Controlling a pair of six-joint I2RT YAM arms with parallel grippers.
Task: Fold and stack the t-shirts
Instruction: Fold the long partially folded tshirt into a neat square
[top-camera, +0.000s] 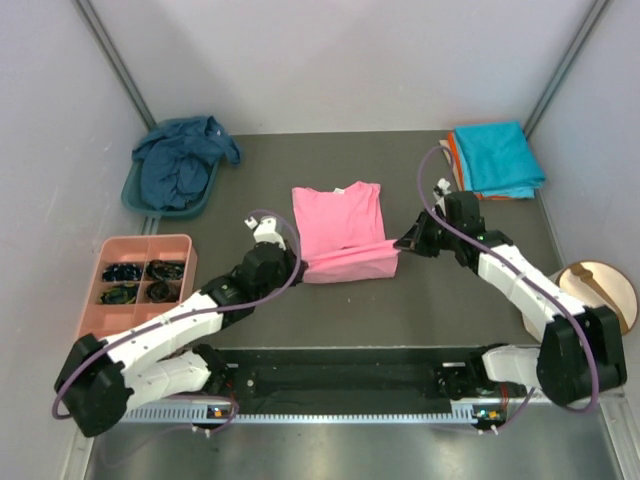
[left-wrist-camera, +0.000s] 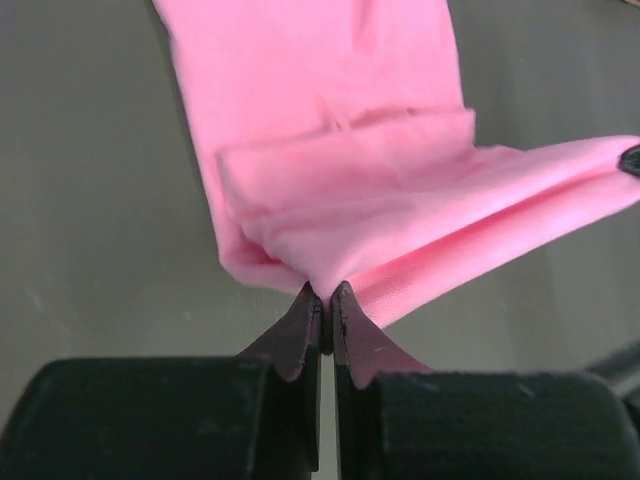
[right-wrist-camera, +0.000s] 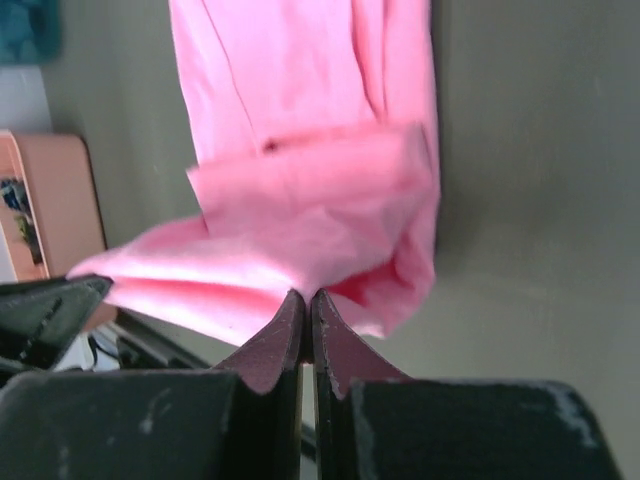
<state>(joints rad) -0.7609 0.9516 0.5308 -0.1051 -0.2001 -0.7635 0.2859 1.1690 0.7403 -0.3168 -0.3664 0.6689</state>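
Note:
A bright pink t-shirt (top-camera: 340, 222) lies mid-table, its near hem lifted and folded toward the far end. My left gripper (top-camera: 299, 262) is shut on the hem's left corner, pinching pink cloth (left-wrist-camera: 330, 230) between its fingertips. At the hem's right corner my right gripper (top-camera: 398, 243) is shut on the same shirt (right-wrist-camera: 310, 230). A folded turquoise t-shirt (top-camera: 497, 158) rests on an orange one (top-camera: 456, 160) at the far right. The navy t-shirt (top-camera: 180, 160) is bunched in the basin at the far left.
A teal basin (top-camera: 140, 198) stands at the far left under the navy shirt. A salmon-pink compartment tray (top-camera: 140, 245) with small dark items sits at the left edge. A round wooden disc (top-camera: 605, 290) lies at the right edge.

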